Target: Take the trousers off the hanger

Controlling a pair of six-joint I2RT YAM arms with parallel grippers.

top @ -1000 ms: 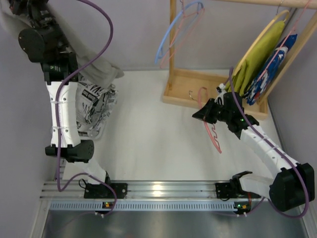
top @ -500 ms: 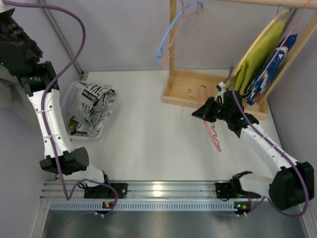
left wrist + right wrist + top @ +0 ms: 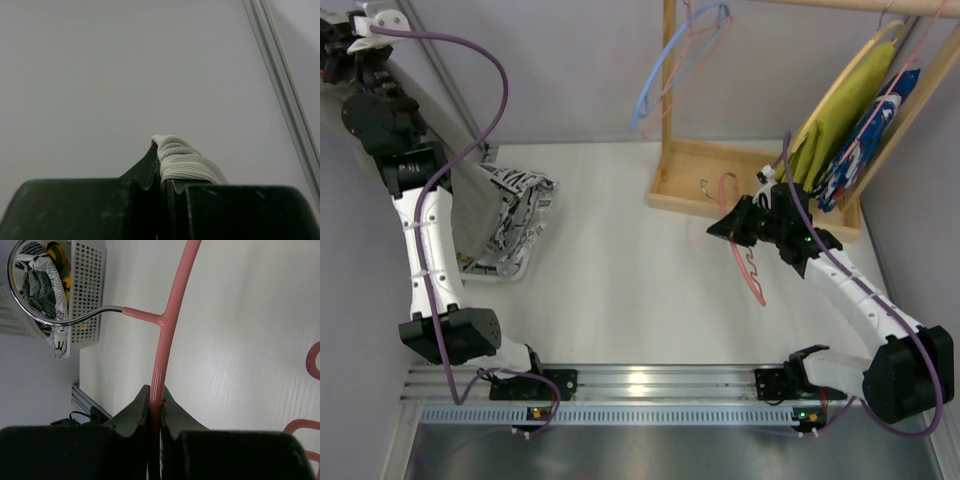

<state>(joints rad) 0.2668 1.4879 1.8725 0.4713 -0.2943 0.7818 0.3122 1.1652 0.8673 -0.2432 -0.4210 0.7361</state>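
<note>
My right gripper is shut on the pink hanger and holds it well above the table, in front of the wooden rack. In the right wrist view the jaws pinch the hanger's pink arm, and its metal hook curves off to the left. The hanger is bare. My left gripper is raised at the far top left, shut on the grey trousers. The trousers hang down from it in front of the basket's left side.
A white basket holding black-and-white cloth stands at the left. The wooden rack at the back right carries a light blue hanger, a yellow-green garment and a blue patterned cloth.
My left arm has swung down and to the left with the trousers, which now hang lower left over the basket. The right arm and the hanger have not moved.
</note>
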